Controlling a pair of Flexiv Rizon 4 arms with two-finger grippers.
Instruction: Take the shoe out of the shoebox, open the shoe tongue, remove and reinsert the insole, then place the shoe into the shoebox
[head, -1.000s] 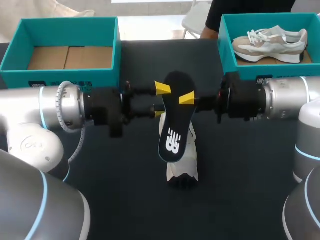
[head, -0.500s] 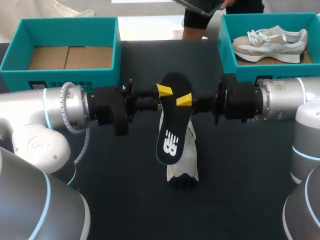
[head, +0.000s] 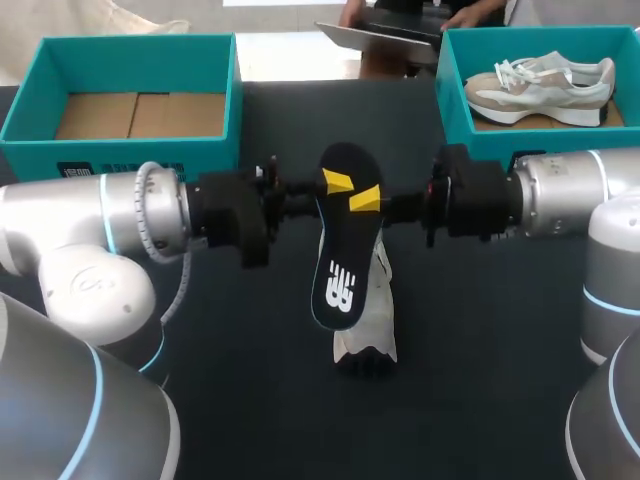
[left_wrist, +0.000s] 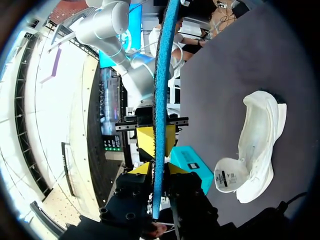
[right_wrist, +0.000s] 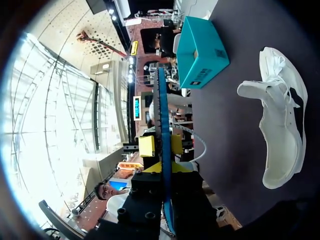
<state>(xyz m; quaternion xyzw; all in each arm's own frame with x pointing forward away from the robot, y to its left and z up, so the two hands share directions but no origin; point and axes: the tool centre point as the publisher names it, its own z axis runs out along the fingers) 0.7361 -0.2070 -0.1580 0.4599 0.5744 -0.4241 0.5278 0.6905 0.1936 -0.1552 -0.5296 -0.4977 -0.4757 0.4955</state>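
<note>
While out of the shoe, held flat at centre frame: dark insole (head: 345, 240), over the white shoe (head: 372, 312), which lies on the tabletop (head: 480, 380) at lower centre, outside both teal boxes (head: 130, 60).

Pinched at its upper end from opposite sides by left end effector (head: 332, 188) and right end effector (head: 367, 200); likely steadied for reinsertion.

White logo on insole. Tongue label illegible.

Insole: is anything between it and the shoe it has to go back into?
Nothing visible does. The left gripper and the right gripper are both shut on the insole, which hangs over the white shoe lying on the table. Only open air lies between insole and shoe.
</note>
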